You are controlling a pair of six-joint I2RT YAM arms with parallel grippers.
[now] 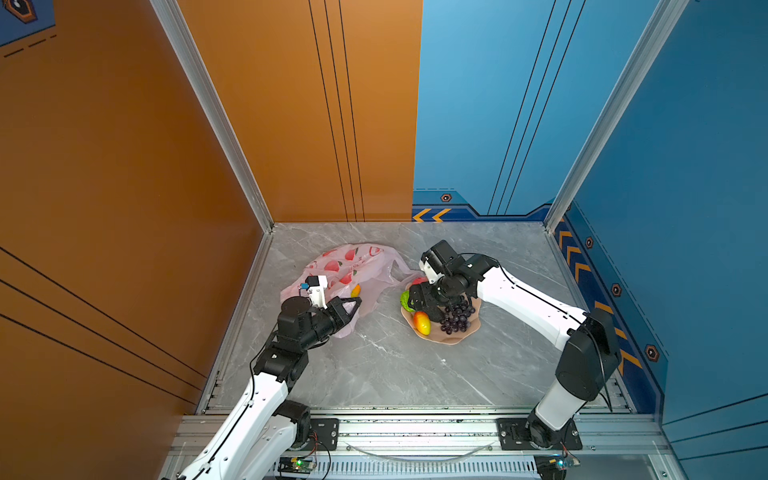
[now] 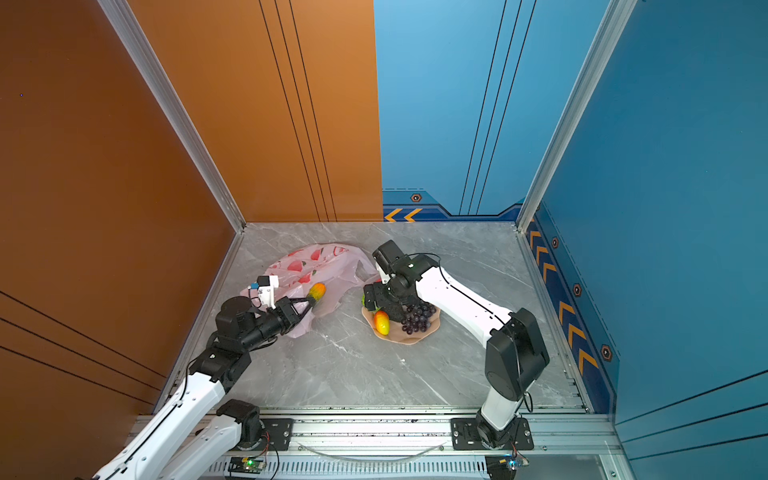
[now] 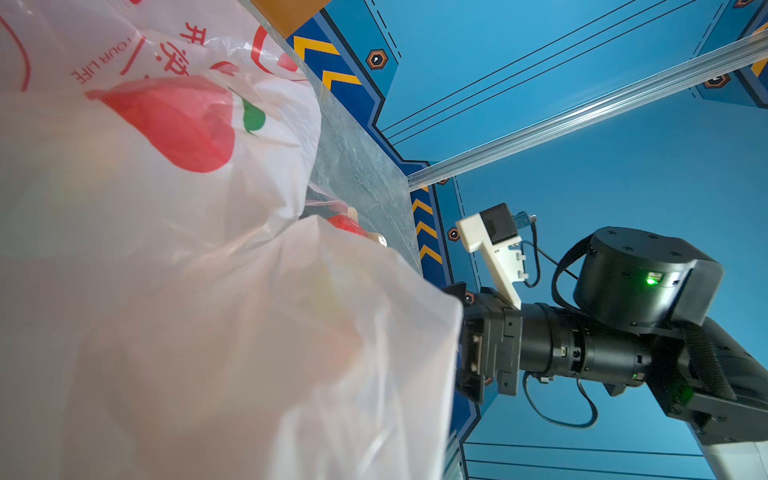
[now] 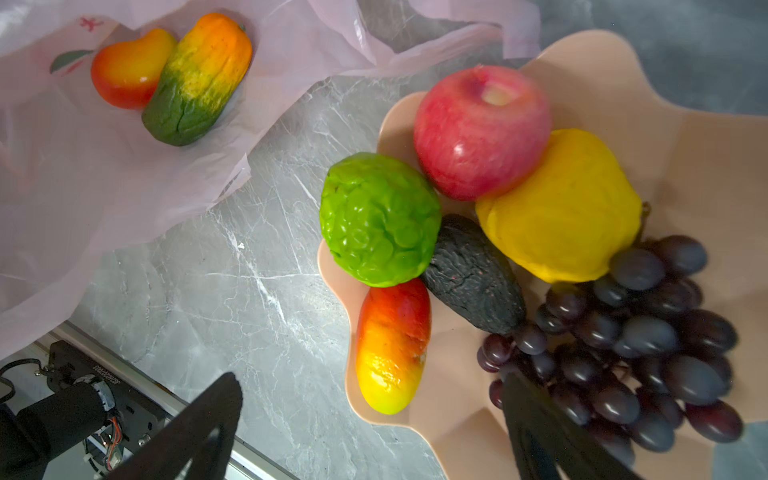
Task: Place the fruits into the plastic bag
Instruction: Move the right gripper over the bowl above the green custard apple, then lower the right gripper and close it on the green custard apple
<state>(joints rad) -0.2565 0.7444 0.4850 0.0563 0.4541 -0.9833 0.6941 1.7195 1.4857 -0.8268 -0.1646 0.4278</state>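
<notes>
Yellow fruit (image 4: 557, 203) in bowl (image 4: 665, 124) shows in right wrist view only.

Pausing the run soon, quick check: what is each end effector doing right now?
Left end effector: shut, apparently pinching the plastic bag at its edge.
Right end effector: open, empty, above the fruit bowl.

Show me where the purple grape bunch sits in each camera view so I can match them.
Both top views: grape bunch just right of centre.
Left wrist: not in it; the plastic bag blocks most of the view.
Right wrist: lower right.
Shared landmark: the peach bowl holding it.
</notes>
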